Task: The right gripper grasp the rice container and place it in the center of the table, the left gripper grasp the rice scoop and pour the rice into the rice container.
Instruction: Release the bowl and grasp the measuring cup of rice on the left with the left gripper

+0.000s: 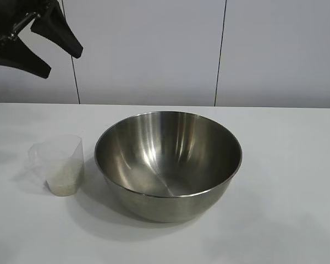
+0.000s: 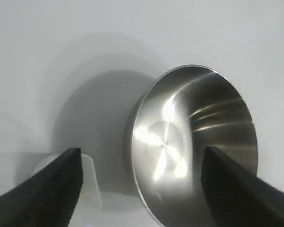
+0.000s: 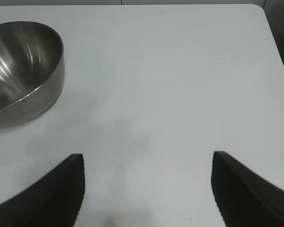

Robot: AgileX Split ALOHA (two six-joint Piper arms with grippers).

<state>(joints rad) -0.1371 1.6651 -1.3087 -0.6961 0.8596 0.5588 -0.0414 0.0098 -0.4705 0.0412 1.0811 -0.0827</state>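
We see the bowl (image 1: 168,165) standing upright near the middle of the white desk (image 1: 286,165), its shiny inside bare. Just beside it, toward the left arm's side, stands the scoop (image 1: 59,164), upright and apart from the bowl, with a low heap of rice (image 1: 64,181) in its bottom.

Our left gripper (image 1: 38,41) hangs high above the desk at the exterior view's upper left corner, well above the scoop, with its jaws spread and nothing between them. In the left wrist view the left gripper (image 2: 139,189) looks down on the bowl (image 2: 194,146), and the rim of the scoop (image 2: 87,177) shows faintly beside one finger.

In the right wrist view the right gripper (image 3: 146,189) hovers over bare desk (image 3: 180,85), its jaws spread wide and holding nothing, with the bowl (image 3: 23,71) off to one side and apart from it.
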